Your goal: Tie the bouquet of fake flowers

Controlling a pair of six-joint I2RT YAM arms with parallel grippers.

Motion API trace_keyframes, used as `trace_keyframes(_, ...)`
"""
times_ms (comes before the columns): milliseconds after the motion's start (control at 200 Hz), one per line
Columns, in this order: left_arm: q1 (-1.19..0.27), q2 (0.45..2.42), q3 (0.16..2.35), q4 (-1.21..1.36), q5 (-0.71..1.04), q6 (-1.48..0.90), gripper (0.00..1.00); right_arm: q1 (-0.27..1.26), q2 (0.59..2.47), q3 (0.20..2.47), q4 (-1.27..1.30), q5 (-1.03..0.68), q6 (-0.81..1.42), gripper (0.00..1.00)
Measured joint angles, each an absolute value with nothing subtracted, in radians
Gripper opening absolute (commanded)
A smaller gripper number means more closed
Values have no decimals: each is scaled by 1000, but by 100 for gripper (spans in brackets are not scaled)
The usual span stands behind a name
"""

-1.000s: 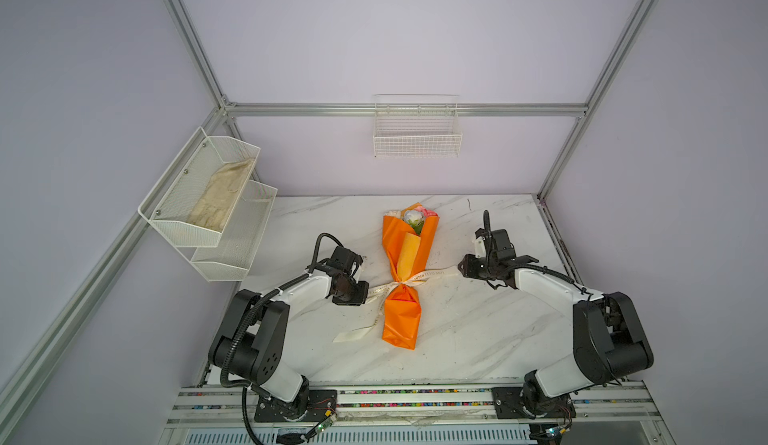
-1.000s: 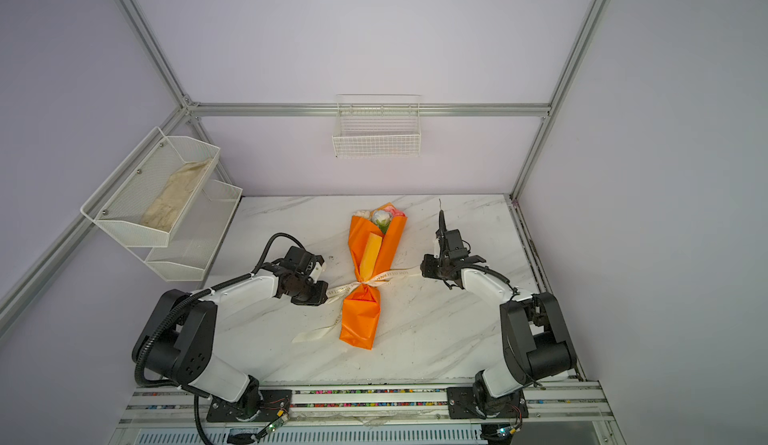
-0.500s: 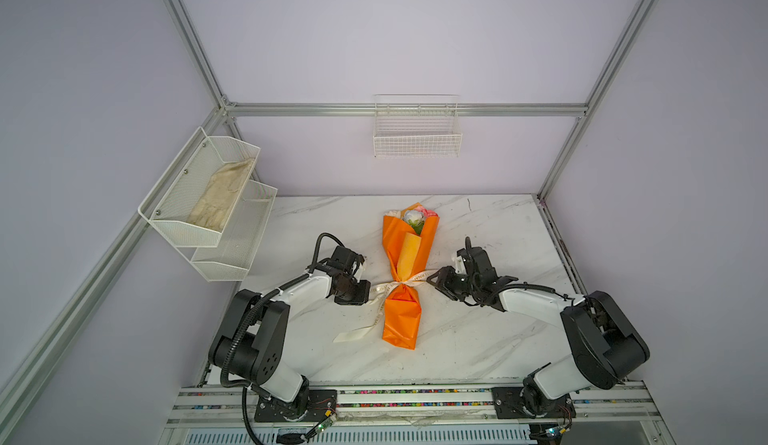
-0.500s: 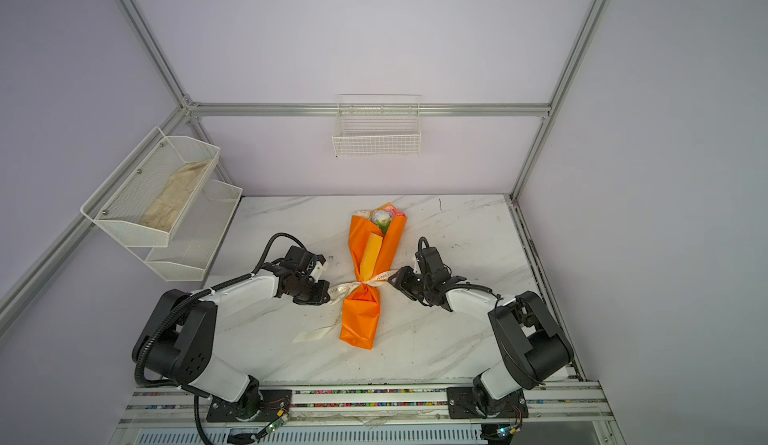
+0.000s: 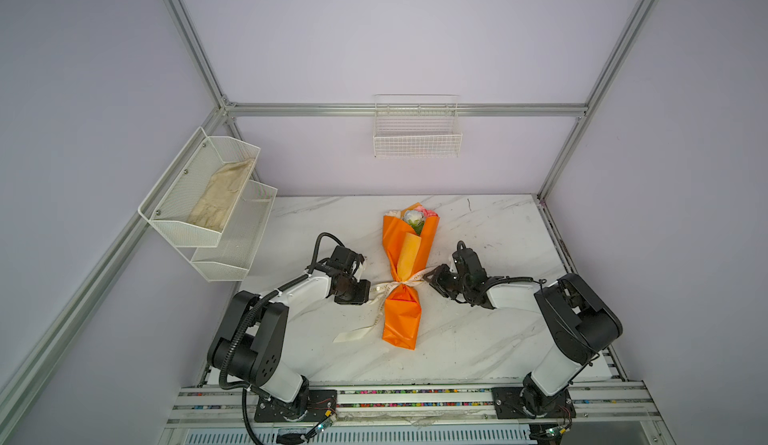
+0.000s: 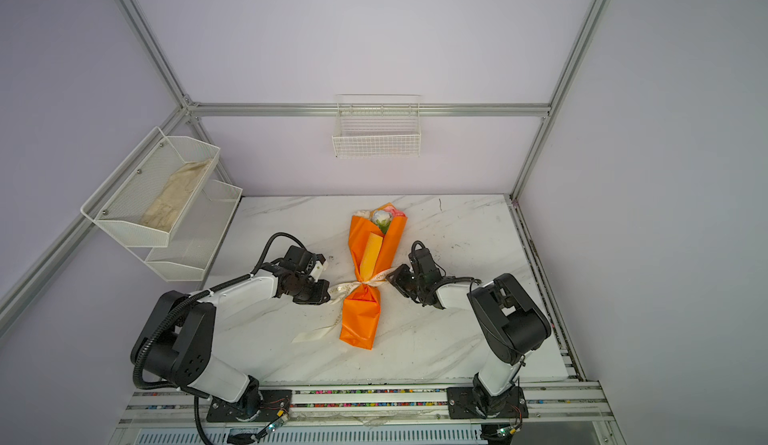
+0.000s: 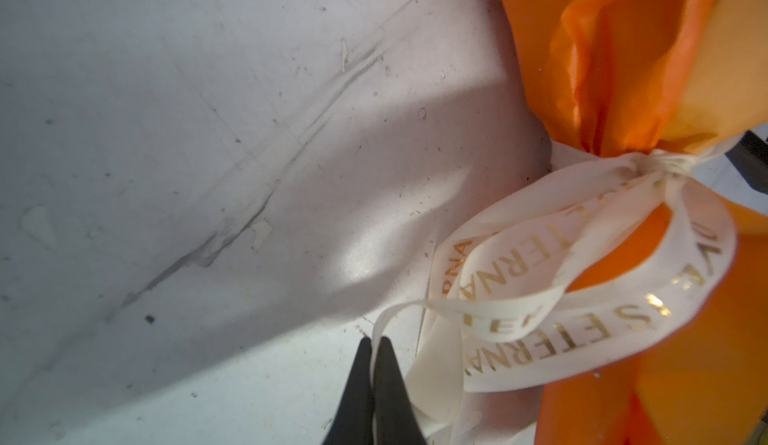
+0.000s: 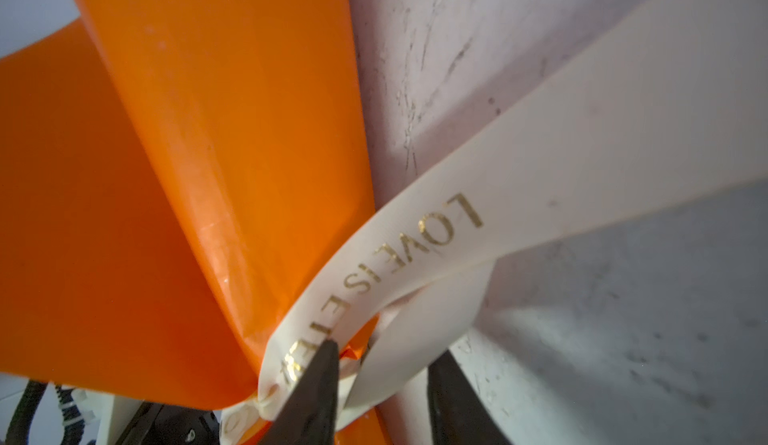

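- The left tool (image 7: 374,351) is clenched on the ribbon (image 7: 540,339); a hard tug may drag the bouquet of fake flowers (image 5: 401,314), lying mid-way across the bench (image 5: 478,339).
- The right tool (image 8: 384,347), jaws parted around a ribbon loop, may nip the orange wrapping (image 8: 166,173) instead.

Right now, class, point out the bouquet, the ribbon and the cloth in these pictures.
bouquet (image 5: 409,252): in a top view, on the orange paper above the tie.
ribbon (image 7: 652,164): in the left wrist view, on the knot.
cloth (image 5: 222,200): in a top view, on its middle.
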State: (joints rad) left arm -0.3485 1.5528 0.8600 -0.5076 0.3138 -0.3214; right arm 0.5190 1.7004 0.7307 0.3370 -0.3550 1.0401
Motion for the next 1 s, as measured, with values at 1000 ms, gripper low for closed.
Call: trace_keyframes(1000, -381, 1509, 907, -569, 90, -295, 0, 526, 1555, 749, 78, -154, 793, 0)
